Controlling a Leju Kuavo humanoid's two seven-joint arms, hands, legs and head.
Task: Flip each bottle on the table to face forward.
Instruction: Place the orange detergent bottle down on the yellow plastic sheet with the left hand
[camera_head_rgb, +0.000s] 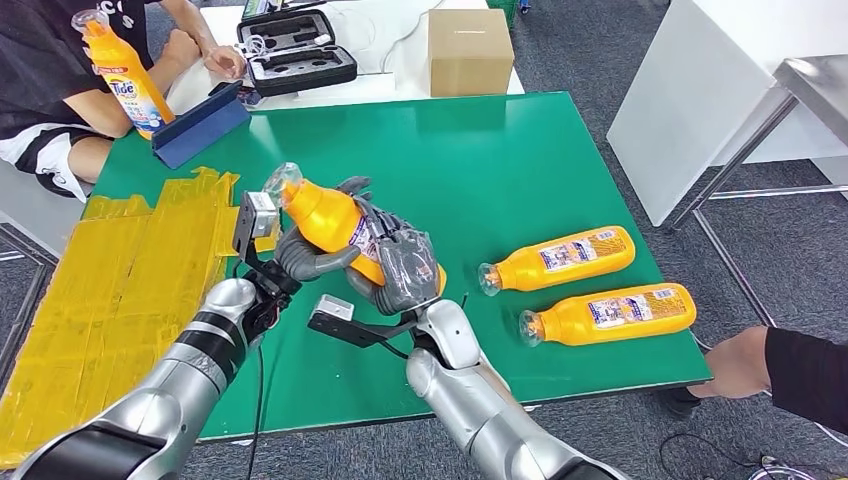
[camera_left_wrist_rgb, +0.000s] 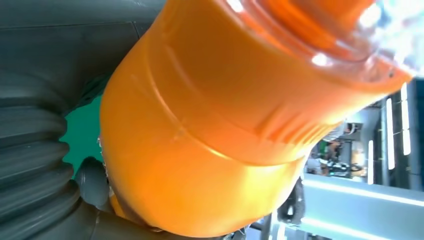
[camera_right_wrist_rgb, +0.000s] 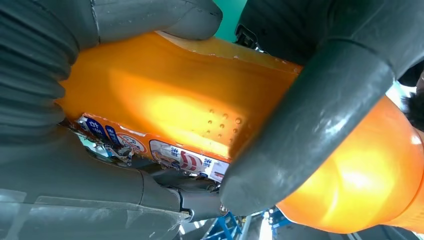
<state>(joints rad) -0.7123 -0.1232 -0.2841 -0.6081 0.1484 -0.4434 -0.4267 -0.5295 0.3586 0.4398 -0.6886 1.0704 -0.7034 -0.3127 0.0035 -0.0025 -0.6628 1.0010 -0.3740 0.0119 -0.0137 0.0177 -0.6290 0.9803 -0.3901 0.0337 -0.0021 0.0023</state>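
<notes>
Just above the near middle of the green surface (camera_head_rgb: 500, 150), an orange bottle (camera_head_rgb: 335, 220) hangs tilted in the air, its clear cap toward the far left and its base toward the robot's right. Both hands hold it: the left hand (camera_head_rgb: 300, 255) wraps it from below near the shoulder, and the right hand (camera_head_rgb: 405, 268) closes over its lower body and label. In the right wrist view the grey thumb and fingers (camera_right_wrist_rgb: 305, 120) press flat on the orange wall beside the label edge. To the right, two more orange bottles lie on their sides, labels up, caps pointing left: a farther bottle (camera_head_rgb: 560, 258) and a nearer bottle (camera_head_rgb: 612, 312), close together but apart. At the far left corner a fourth bottle (camera_head_rgb: 125, 80) stands upright by a seated person, beside a blue folder (camera_head_rgb: 200, 125). Yellow tape (camera_head_rgb: 110, 290) covers the surface's left edge.
</notes>
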